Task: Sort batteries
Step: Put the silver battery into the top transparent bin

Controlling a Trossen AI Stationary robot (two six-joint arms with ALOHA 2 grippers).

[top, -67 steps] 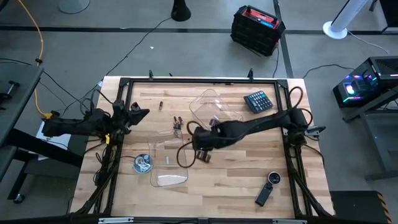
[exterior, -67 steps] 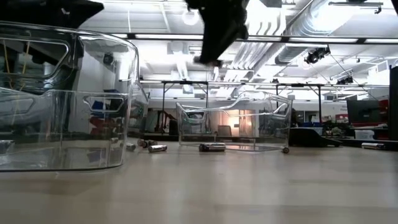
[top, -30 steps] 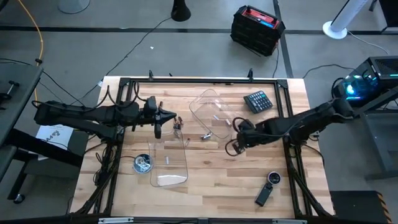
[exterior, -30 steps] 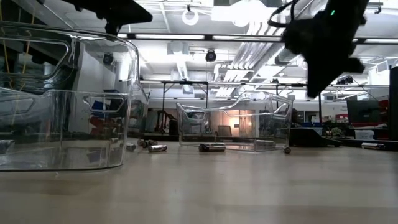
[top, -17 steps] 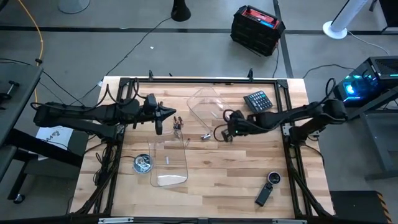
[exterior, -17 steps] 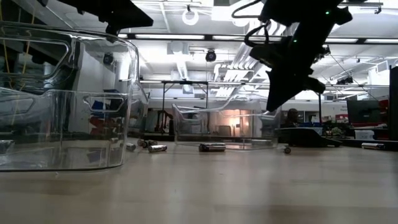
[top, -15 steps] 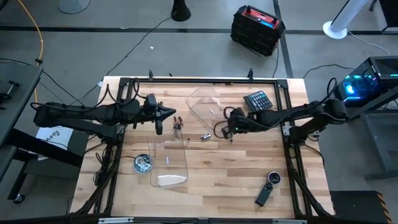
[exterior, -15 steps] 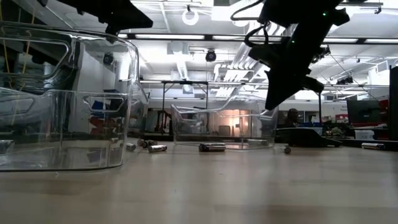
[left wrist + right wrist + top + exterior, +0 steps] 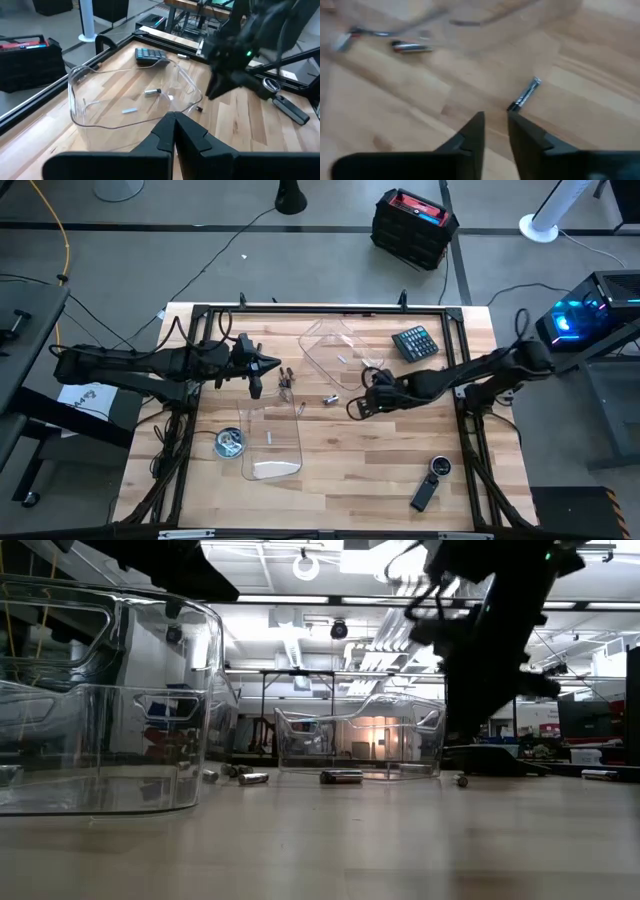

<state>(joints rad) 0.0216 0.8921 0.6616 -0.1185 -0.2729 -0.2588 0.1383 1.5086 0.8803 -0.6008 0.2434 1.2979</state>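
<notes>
Wood tabletop [image 9: 380, 465], two clear trays on it. My right gripper [image 9: 362, 404] hangs low over the boards just beside the far clear tray [image 9: 325, 348], on its near-right side. Fingers [image 9: 472, 131] a narrow slot apart, nothing between them. Directly ahead of the tips lies one thin silvery battery [image 9: 525, 94], bare on the wood, outside the tray; not touching it. Another silvery battery [image 9: 329, 398] lies on the table beside the tray's near edge (shows in the low view too [image 9: 341, 777]).

My left gripper [image 9: 256, 377] is held over the table's left-centre, next to a small cluster of dark batteries [image 9: 287, 381]. Fingers [image 9: 187, 131] pressed together, holding nothing.

Two silvery batteries [image 9: 152, 92] lie inside the far tray. The near clear tray [image 9: 271, 442] holds one pale battery [image 9: 269, 436].

Off to the sides: round metal dish [image 9: 229, 443] left of the near tray, calculator [image 9: 414, 342] at far right, black oblong gadget [image 9: 423, 497] at near right.
</notes>
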